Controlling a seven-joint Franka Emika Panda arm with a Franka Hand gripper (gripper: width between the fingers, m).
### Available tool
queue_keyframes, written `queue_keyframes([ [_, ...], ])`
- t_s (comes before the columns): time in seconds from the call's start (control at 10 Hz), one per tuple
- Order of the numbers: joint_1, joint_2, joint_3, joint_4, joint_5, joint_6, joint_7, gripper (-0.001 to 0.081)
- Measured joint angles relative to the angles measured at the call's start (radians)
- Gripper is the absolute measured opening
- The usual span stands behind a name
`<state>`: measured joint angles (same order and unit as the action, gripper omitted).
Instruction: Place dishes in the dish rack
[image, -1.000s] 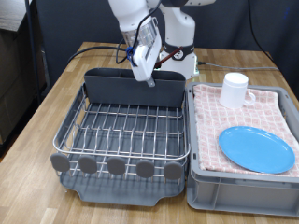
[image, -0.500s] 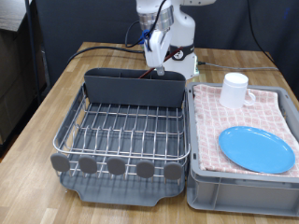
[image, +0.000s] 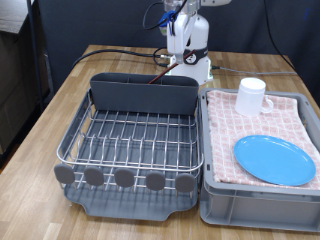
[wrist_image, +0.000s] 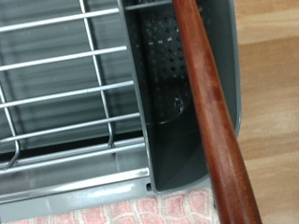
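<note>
The slim reddish-brown wooden spoon (wrist_image: 210, 112) runs slantwise across the wrist view, close to the camera, over the tall grey caddy (wrist_image: 177, 84) of the dish rack. The dish rack (image: 135, 140), a silver wire grid on a dark grey tray, fills the exterior view's left and middle. My gripper (image: 178, 22) is high near the exterior view's top, above and behind the caddy (image: 145, 93). Its fingers do not show in the wrist view. The white mug (image: 250, 96) and the light-blue plate (image: 274, 160) lie on the pink checked cloth (image: 285, 115) on the right.
The pink cloth lies in a grey bin (image: 258, 205) that stands against the rack's right side. The robot's base (image: 190, 68) and cables are behind the caddy. Both rack and bin stand on a wooden table (image: 60, 100).
My gripper has risen from just above the caddy and moved towards the exterior view's top right. The mug and the plate have not moved.
</note>
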<state>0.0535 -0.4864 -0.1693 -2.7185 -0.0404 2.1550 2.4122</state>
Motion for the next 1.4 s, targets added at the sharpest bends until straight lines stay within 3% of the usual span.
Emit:
queue_keyframes([
  [0.2,0.0,0.024,0.054,0.065,-0.103,-0.047,0.018,0.0803],
  [0.4,0.011,0.065,0.101,0.154,-0.13,-0.098,0.017,0.0803],
  [0.6,0.044,0.114,0.104,0.222,-0.119,-0.067,-0.087,0.0803],
  [0.8,0.095,0.161,0.086,0.257,-0.052,0.071,-0.297,0.0803],
  [1.0,0.137,0.216,0.067,0.31,0.003,0.109,-0.498,0.0803],
  [1.2,0.134,0.219,0.071,0.314,-0.002,0.095,-0.46,0.0803],
  [1.4,0.153,0.268,0.085,0.367,0.002,0.074,-0.501,0.0803],
])
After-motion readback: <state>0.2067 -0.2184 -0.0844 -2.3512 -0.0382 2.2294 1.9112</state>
